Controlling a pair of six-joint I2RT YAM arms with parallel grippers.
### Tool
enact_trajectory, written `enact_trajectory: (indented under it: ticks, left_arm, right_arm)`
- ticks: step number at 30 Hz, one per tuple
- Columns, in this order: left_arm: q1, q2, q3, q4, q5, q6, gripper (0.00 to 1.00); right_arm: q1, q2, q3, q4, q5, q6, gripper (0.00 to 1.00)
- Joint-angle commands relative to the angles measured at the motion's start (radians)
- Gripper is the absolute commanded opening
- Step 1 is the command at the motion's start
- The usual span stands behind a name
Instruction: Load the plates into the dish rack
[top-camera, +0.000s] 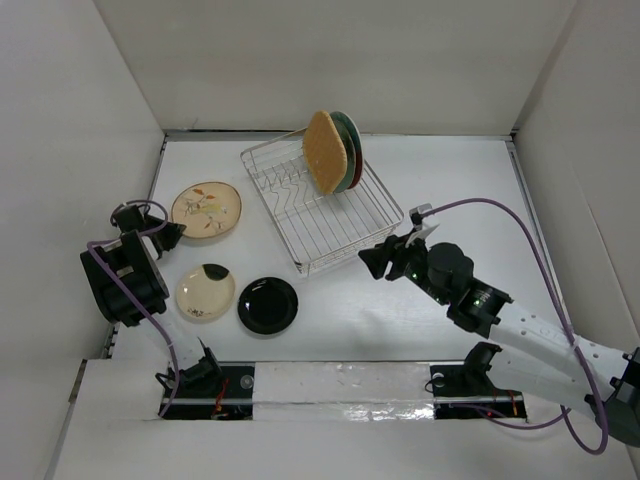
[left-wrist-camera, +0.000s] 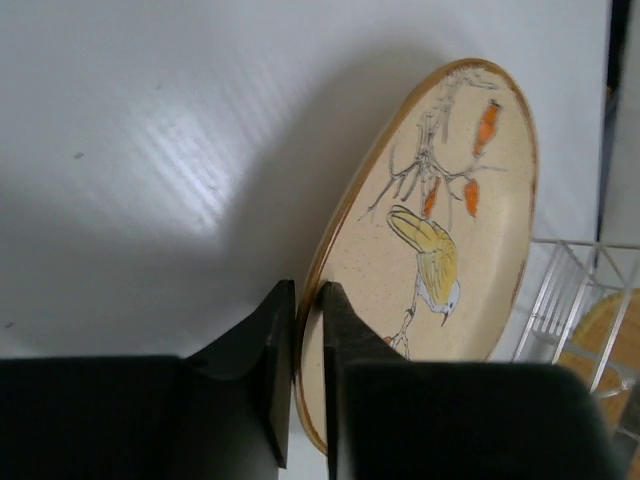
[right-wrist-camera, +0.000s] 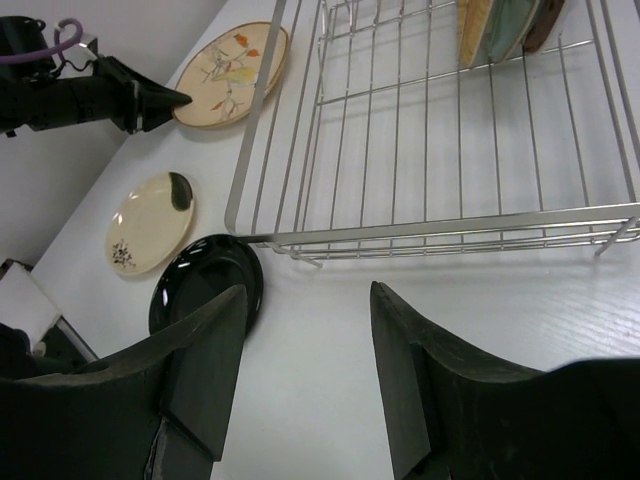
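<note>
The left gripper (left-wrist-camera: 308, 292) is matt black plastic; between its jaws, the tan floral plate (left-wrist-camera: 440, 250) looks like speckled glazed ceramic, softly glossy.

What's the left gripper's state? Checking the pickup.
Shut on the tan floral plate: the left gripper pinches its rim between its fingers.

Left arm (top-camera: 125, 275): black housings, white link near the base. Left cable (top-camera: 150, 320): purple, run along the arm to the base.
Right arm (top-camera: 470, 295): black joints, white forearm link, small green light lit. Right cable (top-camera: 520, 225): purple, in a wide loop.
Left gripper (left-wrist-camera: 308, 290), right gripper (right-wrist-camera: 308, 290): matte black wedge fingers with flat inner faces.
</note>
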Motion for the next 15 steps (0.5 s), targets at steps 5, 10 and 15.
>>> enact_trajectory:
  ticks: [5,10,15]
  left_arm:
    - [0.031,-0.030,-0.057,0.201,0.100,-0.080,0.00]
    - [0.054,-0.132,-0.137,0.317,0.138,-0.131,0.00]
    - [0.080,-0.209,-0.198,0.461,0.165,-0.198,0.00]
  right_arm:
    - [-0.017,-0.025,-0.003,0.042,-0.006,-0.006,0.57]
    - [-0.026,-0.028,0.003,0.039,-0.006,-0.009,0.58]
    - [-0.026,-0.002,0.026,0.040,-0.023,-0.008,0.58]
